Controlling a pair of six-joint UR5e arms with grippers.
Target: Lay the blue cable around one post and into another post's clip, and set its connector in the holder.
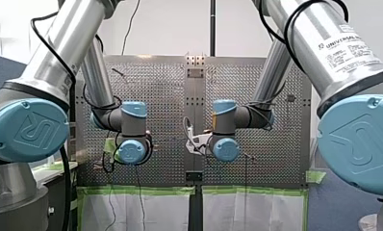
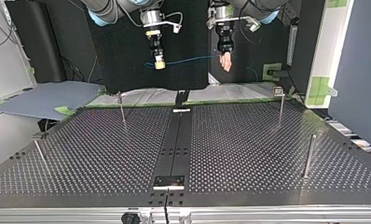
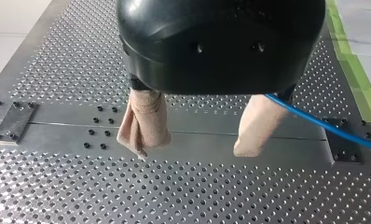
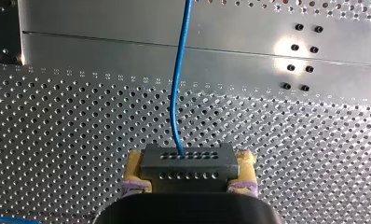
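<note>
Both grippers hang above the perforated table (image 2: 249, 140): right gripper (image 2: 159, 64) clamps the dark connector (image 4: 188, 163) between yellow pads (image 4: 136, 169), blue cable (image 2: 188, 59) running toward 3 o'clock in the top view, passing beside one of left gripper's (image 3: 192, 150) spread, empty beige fingers (image 3: 144, 121).

Cable (image 4: 176, 93) was blue; connector (image 4: 188, 161) dark grey, two dotted rows of holes. Pads (image 4: 133, 164) were yellow. Table (image 4: 58, 140) was silver, perforated.
</note>
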